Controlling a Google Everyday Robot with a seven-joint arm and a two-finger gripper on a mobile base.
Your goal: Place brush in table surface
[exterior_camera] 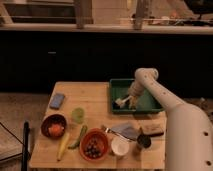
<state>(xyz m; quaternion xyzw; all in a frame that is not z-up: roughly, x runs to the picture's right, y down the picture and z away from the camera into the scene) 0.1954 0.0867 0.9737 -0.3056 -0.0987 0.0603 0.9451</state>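
Light planked wood makes up the large rectangular tabletop (pixel 92 97). At its near edge a red bowl of dark berries (pixel 93 146) is seen beside a white cup (pixel 120 146) and a dark cup (pixel 144 142). A yellow banana (pixel 63 145) and a long green vegetable (pixel 79 136) are laid to the left, with a reddish-brown bowl (pixel 54 125) just behind them. Farther back, a blue rectangular sponge (pixel 57 100) is set near the left edge.

At the far right corner a green rectangular tray (pixel 120 89) is placed. The small dish brush (pixel 120 103) is found inside it, its pale rounded head turned to the left. Whether it is lying on the tray floor or lifted just off it cannot be told. The pincer (pixel 131 101) of the white arm (pixel 155 89) is held at the handle end of the brush, inside the tray. The pincer is partly open and closing; whether the brush is gripped cannot be told.

The step in hand is judged to be the pick-up from the tray, so the task is taken to be at an early stage. For the next move a firm hold is needed. The brush must then be raised clear of the tray's low wall, carried left to the bare wood between tray and sponge, lowered and let go. The wall could catch the head if the lift is too shallow.
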